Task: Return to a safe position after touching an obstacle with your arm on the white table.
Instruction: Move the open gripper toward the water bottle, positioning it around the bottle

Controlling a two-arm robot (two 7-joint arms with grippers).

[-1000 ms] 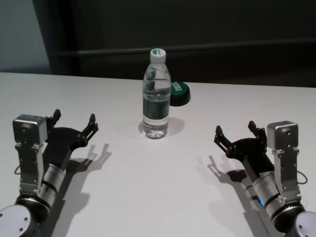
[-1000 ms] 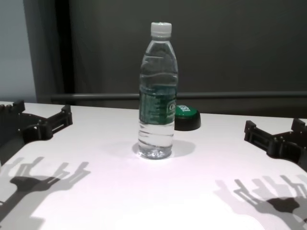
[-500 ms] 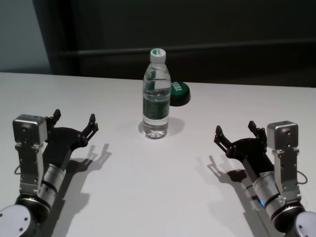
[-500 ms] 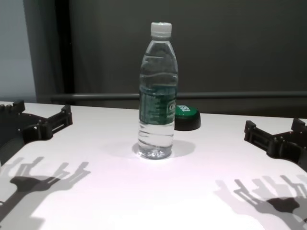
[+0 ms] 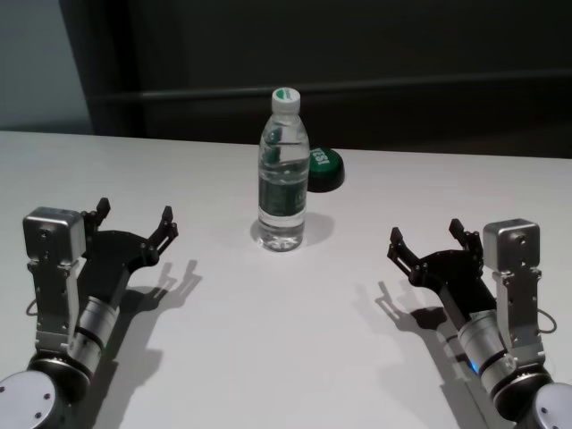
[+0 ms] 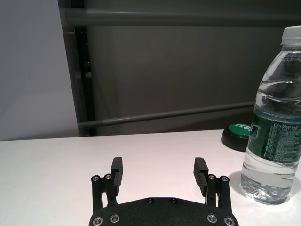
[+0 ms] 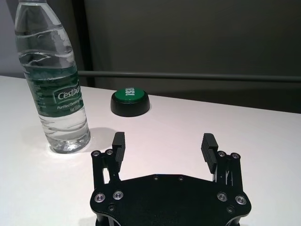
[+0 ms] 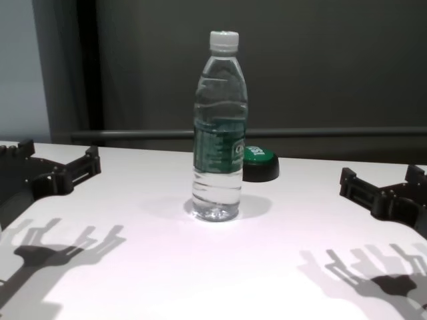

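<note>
While both arms sit drawn in near the robot's body, the bottle (image 5: 283,174) stands upright on the white desk (image 5: 268,357), ahead of and between the two grippers, well apart from each. The left gripper (image 5: 134,217) hovers low over the desk with its jaws spread wide and nothing between them; the right gripper (image 5: 427,238) mirrors it, equally wide and empty. This pulled-in, symmetric pose looks like a safe stance, leaving clear room around the obstacle. Just beyond the bottle sits a black button (image 5: 323,169) with a green top.
</note>
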